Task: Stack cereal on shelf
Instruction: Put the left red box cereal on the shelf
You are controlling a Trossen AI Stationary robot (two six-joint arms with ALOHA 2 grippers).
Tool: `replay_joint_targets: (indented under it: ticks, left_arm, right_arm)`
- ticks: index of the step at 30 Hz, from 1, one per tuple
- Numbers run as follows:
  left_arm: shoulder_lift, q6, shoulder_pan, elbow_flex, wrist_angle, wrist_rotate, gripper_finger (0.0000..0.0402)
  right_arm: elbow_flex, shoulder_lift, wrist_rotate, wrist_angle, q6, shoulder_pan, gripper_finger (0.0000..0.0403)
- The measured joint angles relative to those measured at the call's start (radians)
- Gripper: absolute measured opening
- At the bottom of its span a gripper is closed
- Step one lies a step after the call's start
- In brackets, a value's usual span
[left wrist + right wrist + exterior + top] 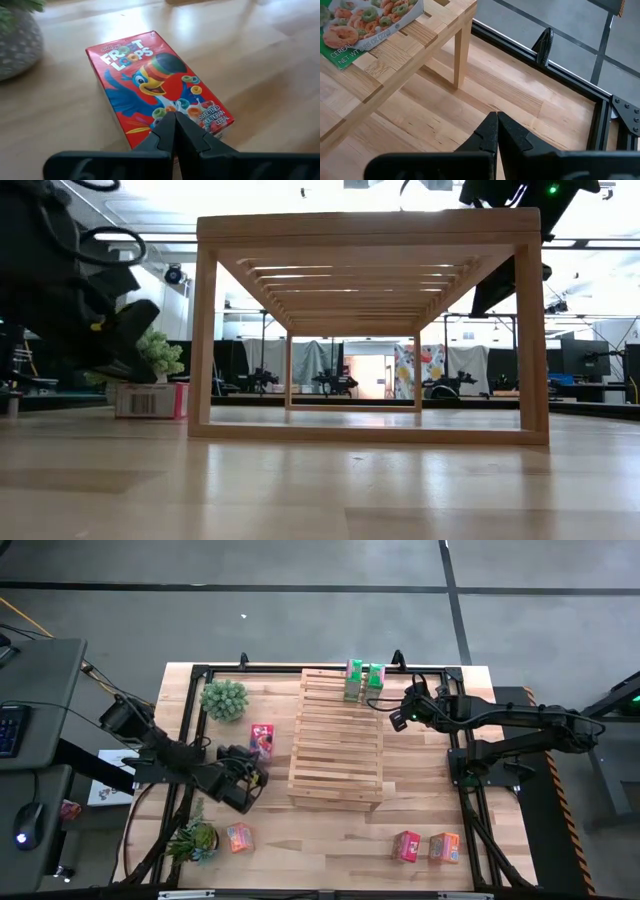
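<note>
The shelf (335, 745) stands mid-table on its legs. Two green cereal boxes (363, 680) sit on its far end; one of them shows in the right wrist view (365, 25). A red cereal box (262, 740) (155, 85) lies flat on the table left of the shelf. My left gripper (256, 777) (174, 120) is shut, over that box's near end. My right gripper (397, 720) (497, 117) is shut and hovers above the table off the shelf's far right corner. An orange box (239, 837), a red-pink box (406, 846) and another orange box (444, 846) stand near the table's near edge. My left gripper has its shut fingertips (167, 125) over the near end of the red box (200, 117), slanting down from the table's near left. I cannot tell whether they touch the box. The box lies flat on the table.
Two potted plants stand on the left side, one far (224, 700) and one near (195, 838). A black frame (465, 755) runs along the table's sides. The shelf's top slats (335, 770) are bare toward the near end. Open tabletop lies right of the shelf.
</note>
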Motion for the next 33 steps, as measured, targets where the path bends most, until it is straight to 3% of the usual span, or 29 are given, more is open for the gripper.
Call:
replay_joint_targets:
  ticks: [13, 17, 26, 33]
  left_arm:
    - [0.000, -0.009, -0.069, 0.024, 0.005, -0.014, 0.0000]
    - [0.001, 0.042, -0.076, 0.044, 0.005, 0.018, 0.0000]
    - [0.001, 0.135, -0.113, 0.097, 0.006, -0.026, 0.0000]
    - [0.000, 0.211, -0.129, 0.107, 0.008, 0.138, 0.0000]
  right_arm:
    - [0.000, 0.000, 0.000, 0.000, 0.008, 0.000, 0.0000]
    - [0.000, 0.000, -0.001, 0.000, 0.008, 0.000, 0.0000]
    - [0.000, 0.000, -0.002, 0.000, 0.008, 0.000, 0.0000]
    - [0.000, 0.000, 0.001, 0.000, 0.008, 0.000, 0.0000]
